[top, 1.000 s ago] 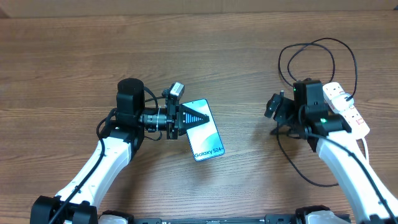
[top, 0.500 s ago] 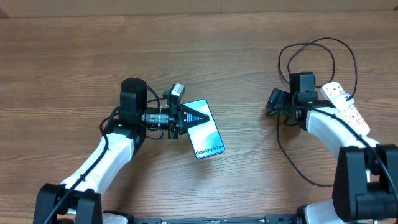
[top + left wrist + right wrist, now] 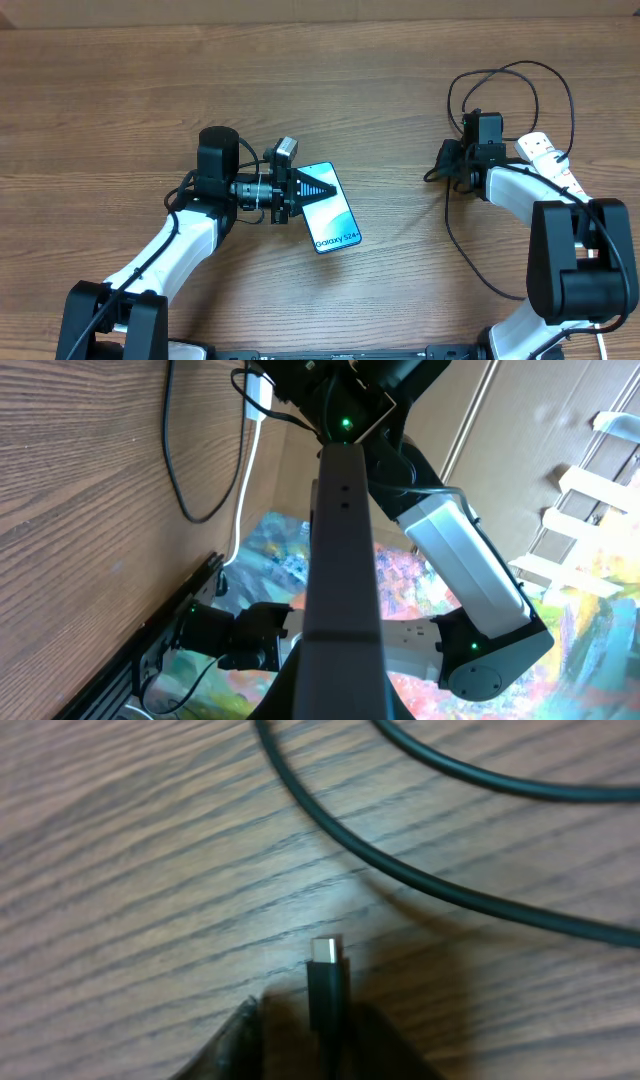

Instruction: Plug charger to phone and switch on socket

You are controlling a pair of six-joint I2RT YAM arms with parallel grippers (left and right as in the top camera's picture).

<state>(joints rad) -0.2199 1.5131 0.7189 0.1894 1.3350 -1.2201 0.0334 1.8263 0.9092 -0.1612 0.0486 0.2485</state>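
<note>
The phone (image 3: 332, 215), its light blue screen up, is held tilted above the wooden table with my left gripper (image 3: 300, 190) shut on its upper left end. In the left wrist view the phone (image 3: 340, 540) shows edge-on, rising out of the left gripper (image 3: 340, 705). The charger (image 3: 510, 70) is a thin black cable looping across the table's right side. Its small plug (image 3: 325, 970) sits between the fingers of my right gripper (image 3: 325, 1010), which is closing on it just above the wood. The right gripper (image 3: 437, 168) is left of the white socket (image 3: 558, 172).
The socket's thick white cord (image 3: 255, 450) hangs past the table's edge. Loops of black cable (image 3: 430, 885) cross the wood just beyond the right gripper. About a hand's width of bare table shows between the phone and the right gripper.
The right arm lowered its gripper, and its jaws are closing around the charger plug. The left gripper and phone have hardly shifted.
</note>
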